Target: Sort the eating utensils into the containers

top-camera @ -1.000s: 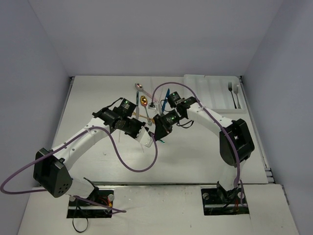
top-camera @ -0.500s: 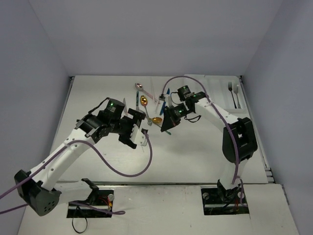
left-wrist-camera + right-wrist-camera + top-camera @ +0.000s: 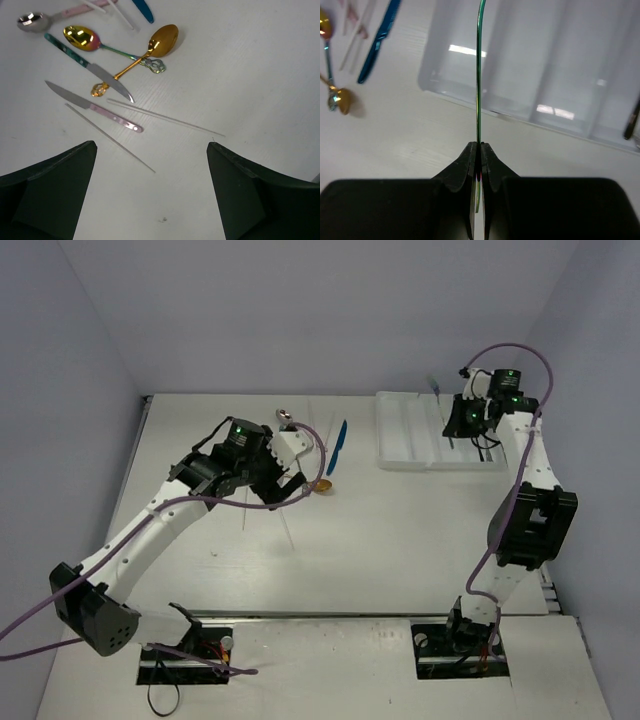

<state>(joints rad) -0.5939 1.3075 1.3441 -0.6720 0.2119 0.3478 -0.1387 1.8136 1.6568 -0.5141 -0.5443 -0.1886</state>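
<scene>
My right gripper is shut on a thin green utensil, seen edge-on, and holds it above the near edge of the white compartment tray. In the top view it hangs over the right part of the tray. My left gripper is open and empty above the table, just short of the loose utensils: a gold spoon, a rainbow-gold spoon, a teal-handled knife, a pink-handled knife, a silver spoon and two pale sticks.
A blue knife lies between the utensil pile and the tray; it also shows in the right wrist view. A dark fork lies in the tray's right compartment. The left arm reaches across the table's left half.
My right gripper has carried the green utensil from the middle of the table up and right to over the tray. My left gripper has moved back toward the utensil pile, and has opened.
</scene>
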